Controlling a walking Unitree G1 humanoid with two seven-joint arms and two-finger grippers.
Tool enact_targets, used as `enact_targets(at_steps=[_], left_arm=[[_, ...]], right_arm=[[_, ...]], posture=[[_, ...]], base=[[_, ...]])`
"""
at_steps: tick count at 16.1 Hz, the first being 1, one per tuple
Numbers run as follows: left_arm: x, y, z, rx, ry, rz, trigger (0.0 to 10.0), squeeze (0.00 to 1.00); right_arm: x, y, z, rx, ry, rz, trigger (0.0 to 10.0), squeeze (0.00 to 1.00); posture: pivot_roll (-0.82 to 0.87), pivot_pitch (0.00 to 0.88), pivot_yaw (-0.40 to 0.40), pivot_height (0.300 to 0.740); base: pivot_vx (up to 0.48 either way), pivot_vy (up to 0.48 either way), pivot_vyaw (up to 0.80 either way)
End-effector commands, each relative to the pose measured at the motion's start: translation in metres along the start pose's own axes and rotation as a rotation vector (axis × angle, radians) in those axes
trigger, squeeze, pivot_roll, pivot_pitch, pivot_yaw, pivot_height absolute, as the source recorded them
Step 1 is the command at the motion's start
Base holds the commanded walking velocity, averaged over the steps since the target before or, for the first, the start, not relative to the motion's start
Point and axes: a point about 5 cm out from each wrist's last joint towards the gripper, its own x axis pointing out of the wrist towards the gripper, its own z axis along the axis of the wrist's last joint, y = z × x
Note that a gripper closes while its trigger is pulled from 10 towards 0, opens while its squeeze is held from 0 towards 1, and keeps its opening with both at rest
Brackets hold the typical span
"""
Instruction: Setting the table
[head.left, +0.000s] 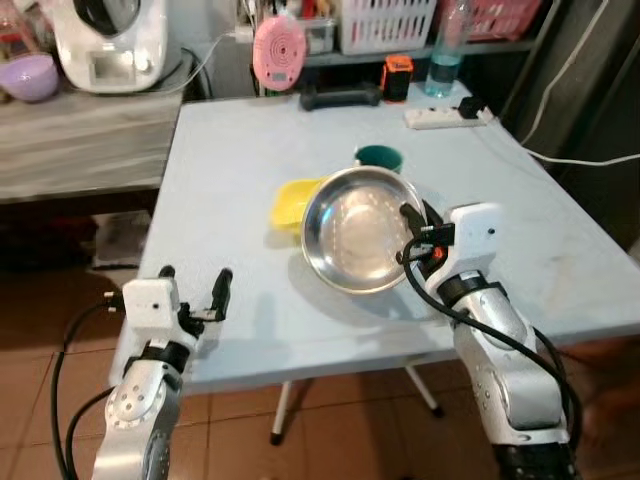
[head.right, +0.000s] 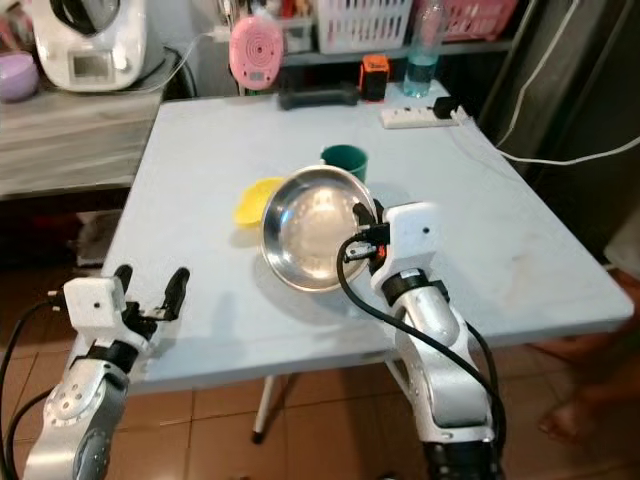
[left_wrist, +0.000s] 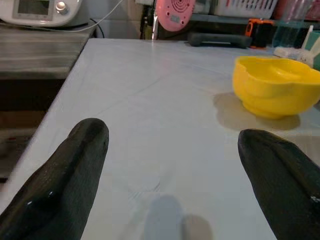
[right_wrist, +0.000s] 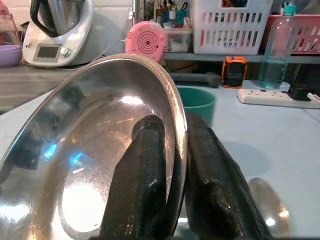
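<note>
A steel bowl (head.left: 355, 230) is held tilted above the light blue table (head.left: 240, 130), with its rim pinched in my right gripper (head.left: 412, 222). In the right wrist view one finger (right_wrist: 142, 175) is inside the bowl and the other is outside it. A yellow bowl (head.left: 290, 203) sits just left of the steel bowl. Behind the steel bowl stands a green cup (head.left: 379, 158). My left gripper (head.left: 195, 285) hovers open over the table's front left edge and holds nothing. The yellow bowl (left_wrist: 272, 85) lies ahead of it.
At the table's far edge are a pink round device (head.left: 278, 52), a black bar (head.left: 340, 96), an orange-black box (head.left: 397, 77), a water bottle (head.left: 447, 50) and a power strip (head.left: 445, 117). To the left, a grey counter holds a white appliance (head.left: 110, 45) and a purple bowl (head.left: 28, 77).
</note>
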Motion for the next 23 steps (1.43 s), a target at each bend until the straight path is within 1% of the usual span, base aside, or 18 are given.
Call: enact_targets(at_steps=[1, 15, 20, 23], left_arm=[[-0.0011, 0.0071, -0.0002, 0.024, 0.006, 0.02, 10.0, 0.0], [-0.0023, 0.005, -0.0033, 0.03, 0.003, 0.034, 10.0, 0.0], [-0.0006, 0.0068, -0.0023, 0.043, -0.004, 0.049, 10.0, 0.0], [-0.0012, 0.0072, -0.0023, 0.048, -0.003, 0.048, 10.0, 0.0]], right_arm=[[0.0035, 0.0074, 0.003, 0.007, -0.021, 0.032, 10.0, 0.0], [0.0083, 0.0086, 0.0074, -0.006, -0.044, 0.059, 10.0, 0.0], [0.0098, 0.0083, 0.0077, -0.032, -0.048, 0.059, 10.0, 0.0], [0.0096, 0.0094, 0.0065, -0.03, -0.046, 0.057, 10.0, 0.0]], posture=[[-0.07, 0.105, 0.055, 0.74], [-0.07, 0.1, 0.042, 0.74], [-0.07, 0.1, 0.045, 0.74], [-0.07, 0.097, 0.048, 0.74]], base=[[0.0, 0.48, 0.0], [0.0, 0.48, 0.0], [0.0, 0.48, 0.0], [0.0, 0.48, 0.53]])
